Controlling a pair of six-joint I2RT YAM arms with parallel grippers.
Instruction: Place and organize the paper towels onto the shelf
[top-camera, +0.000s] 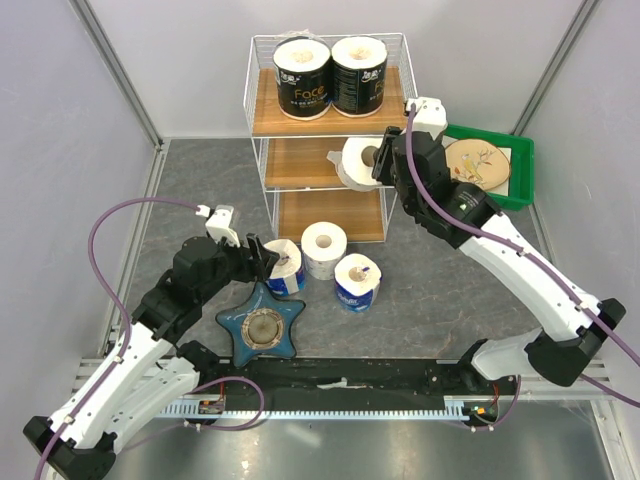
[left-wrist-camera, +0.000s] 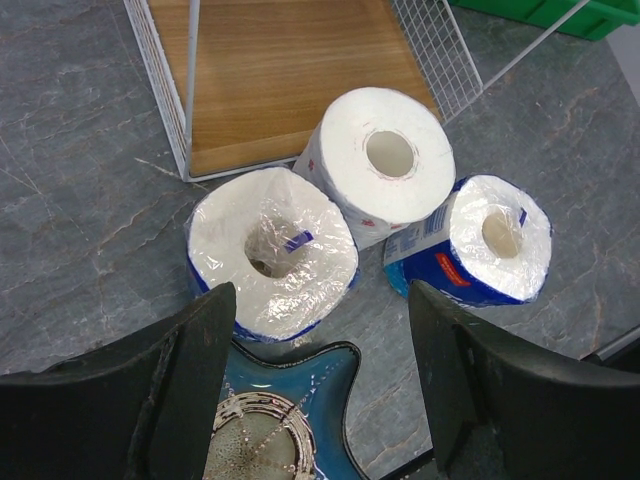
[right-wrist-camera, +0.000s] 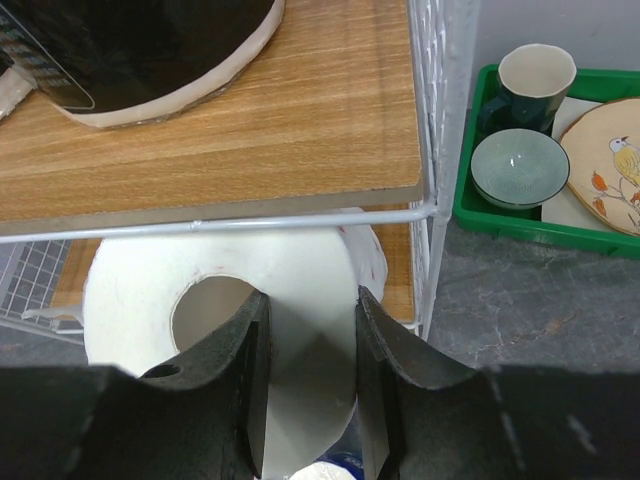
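Shelf (top-camera: 298, 165): white wire rack with three wooden tiers, upper centre of the top view; mesh closes its sides and the front stands open.
Black rolls (top-camera: 302, 77): two, upright and side by side, taking up most of the top tier.
Held white roll (top-camera: 355, 165): at the right end of the middle tier, just under the top tier's front wire. Whether it rests on the wood cannot be told.
Right gripper (right-wrist-camera: 310, 300): fingers pressed onto the held white roll's paper wall, one finger at the edge of the core hole.
Left gripper (left-wrist-camera: 320, 300): fingers spread wide with nothing between them, above the left blue-white roll (left-wrist-camera: 272, 250) and the star dish (top-camera: 263, 325).
Floor rolls: three upright on the table (top-camera: 200, 190) just before the bottom tier. The plain white roll (left-wrist-camera: 385, 160) stands close against the left blue-white roll and the right blue-white roll (left-wrist-camera: 495, 240).
Star dish: blue, lower centre-left of the top view, just beside the left blue-white roll.
Green tray (top-camera: 522, 165): right of the shelf, holding a plate (right-wrist-camera: 610, 165), a bowl (right-wrist-camera: 518, 168) and a cup (right-wrist-camera: 535, 75); the right arm crosses its left part.
In the way: the shelf's right corner post and mesh stand just beside the held white roll.
Open room: bare wood shows left of the held white roll and across the bottom tier; grey table shows left of the shelf.
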